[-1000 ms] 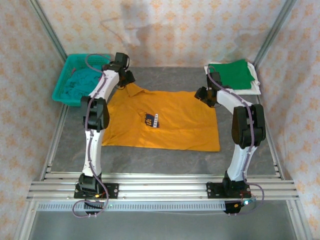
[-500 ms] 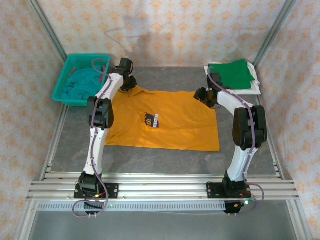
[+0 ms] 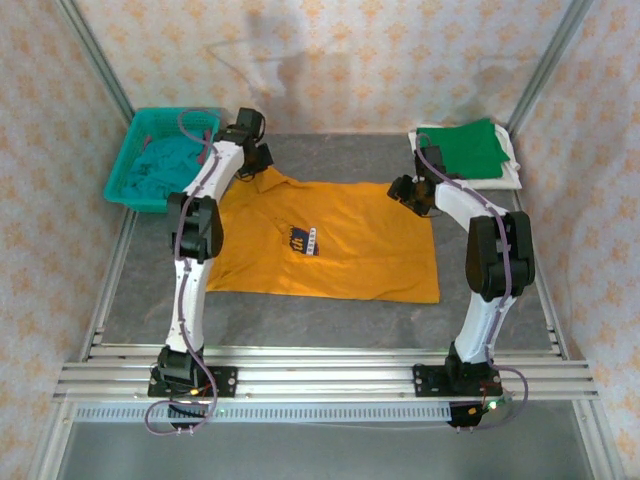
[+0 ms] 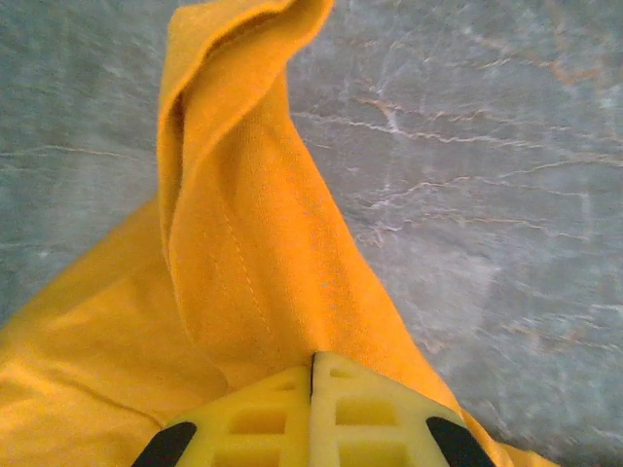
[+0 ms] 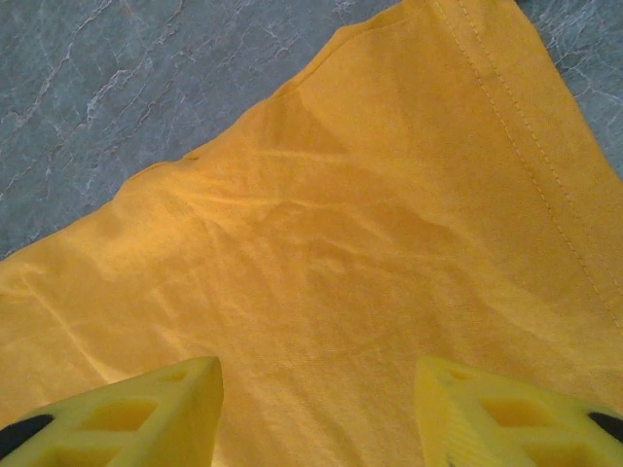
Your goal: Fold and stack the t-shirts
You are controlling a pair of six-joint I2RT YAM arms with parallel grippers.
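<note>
**Covered, cropped and unreadable parts**

The far left sleeve of the mustard-orange t-shirt [image 3: 340,240] was hidden under the left arm in the top view, and its chest print [image 3: 303,240] was too small to be read. The white t-shirt [image 3: 512,175] was largely covered by the green t-shirt [image 3: 472,148]. The fingers of the left pincer [image 4: 313,362] and right pincer [image 5: 316,370] were cut off by the lower edges of the wrist views.

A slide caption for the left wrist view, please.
Left end effector shut on a fold of orange t-shirt over grey table.
</note>
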